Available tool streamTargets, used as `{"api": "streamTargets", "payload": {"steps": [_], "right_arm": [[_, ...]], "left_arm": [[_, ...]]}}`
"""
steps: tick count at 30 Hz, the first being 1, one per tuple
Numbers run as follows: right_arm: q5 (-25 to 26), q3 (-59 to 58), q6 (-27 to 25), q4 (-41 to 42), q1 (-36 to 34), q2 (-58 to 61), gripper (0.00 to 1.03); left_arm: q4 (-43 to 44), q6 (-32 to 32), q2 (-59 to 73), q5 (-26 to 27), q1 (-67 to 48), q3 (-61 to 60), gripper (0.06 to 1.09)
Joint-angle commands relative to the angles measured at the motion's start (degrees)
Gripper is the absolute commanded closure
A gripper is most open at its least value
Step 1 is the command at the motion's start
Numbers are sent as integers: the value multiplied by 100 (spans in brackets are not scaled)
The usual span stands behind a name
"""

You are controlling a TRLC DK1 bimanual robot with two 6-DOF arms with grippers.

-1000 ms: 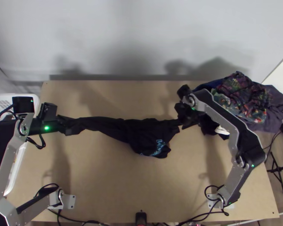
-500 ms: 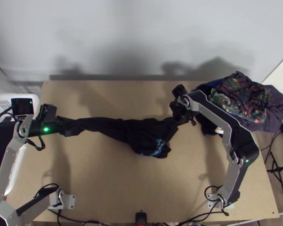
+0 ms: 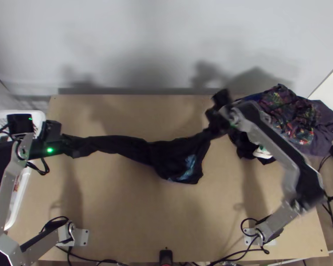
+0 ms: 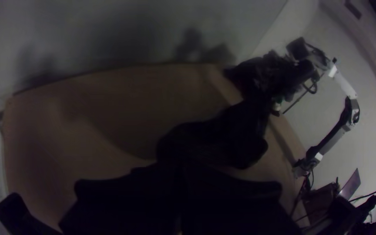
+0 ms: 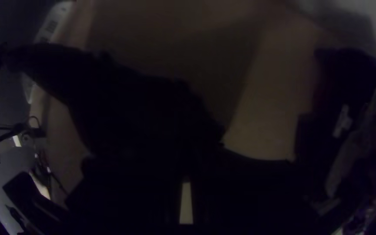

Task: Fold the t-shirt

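Within left claw (image 3: pixel 79 146), end of t-shirt (image 3: pixel 168 155)

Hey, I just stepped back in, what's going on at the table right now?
The two grippers hold a black t-shirt strung between them: the left gripper has one end, the right gripper the other. It is narrow and bunched, with a blue print showing, and not folded. More clothes lie heaped at the table's far right.

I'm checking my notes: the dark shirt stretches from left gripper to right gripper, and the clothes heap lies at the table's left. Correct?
Wrong side: the top view shows the clothes heap at the right of the table. The dark shirt stretches from left gripper to right gripper.
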Motion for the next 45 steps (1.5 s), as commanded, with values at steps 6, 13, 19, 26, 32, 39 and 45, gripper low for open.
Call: {"api": "streamTargets", "payload": {"steps": [6,13,19,26,32,39,45], "right_arm": [[21,4086,11,-1371,-311,-1196,100],[-32,1801,-191,-1564,-179,-2638,100],[-506,-36,-139,-1749,-214,-3534,100],[-585,-2365,-385,-1846,331,-3982,100],[-568,-3033,-552,-1758,383,-3965,100],[-568,-3147,-534,-1547,410,-3877,100],[-568,-3051,-525,-1459,401,-3771,100]], "left_arm": [[28,-555,-201,478,1240,1271,103],[-1150,579,-1282,592,1099,172,102],[-1888,834,-2038,557,229,-601,100],[-2424,931,-2486,12,-834,-1216,10],[-2793,1950,-1722,-304,-87,-478,10],[-1915,1616,-482,-498,-1353,-285,11],[-1818,1915,1108,-735,-2864,-12,13]]}}
